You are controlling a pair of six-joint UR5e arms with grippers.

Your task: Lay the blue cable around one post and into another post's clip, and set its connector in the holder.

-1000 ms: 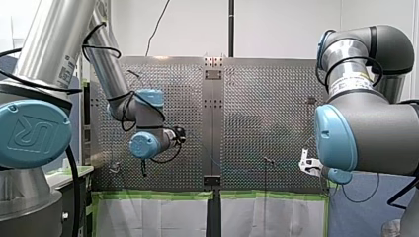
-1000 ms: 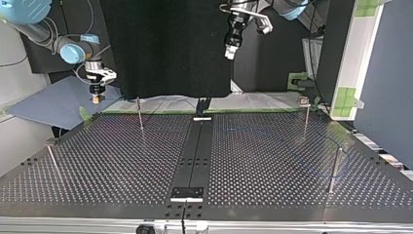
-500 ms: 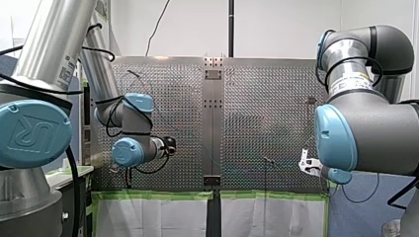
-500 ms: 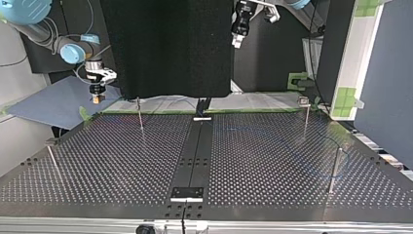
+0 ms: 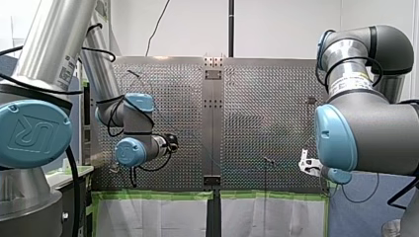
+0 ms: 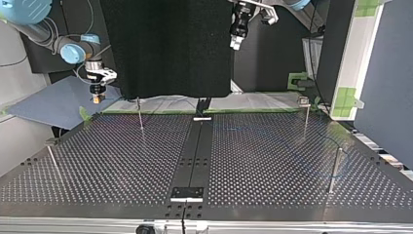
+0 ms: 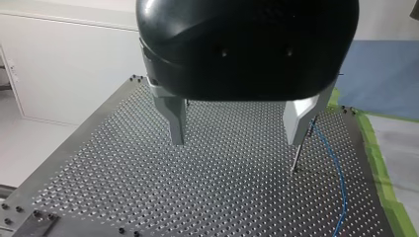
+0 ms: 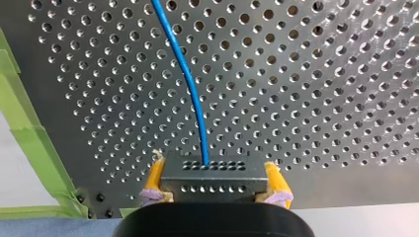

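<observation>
Right wrist view: my right gripper (image 8: 213, 170) has its yellow-padded fingers (image 8: 155, 177) pinching the rigid connector (image 8: 213, 180). That looks the sensible hold, since the blue cable (image 8: 190, 91) seems thin, light and limp (likely to trail). It runs out over the perforated metal counter (image 8: 321, 98), edged with green tape (image 8: 24, 123). My left gripper (image 7: 237, 141) hangs spread, empty.

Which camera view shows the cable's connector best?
The right wrist view: the connector sits close, clamped between yellow pads, blue cable entering. The top view shows a speck at my right gripper; the others, nothing.
</observation>
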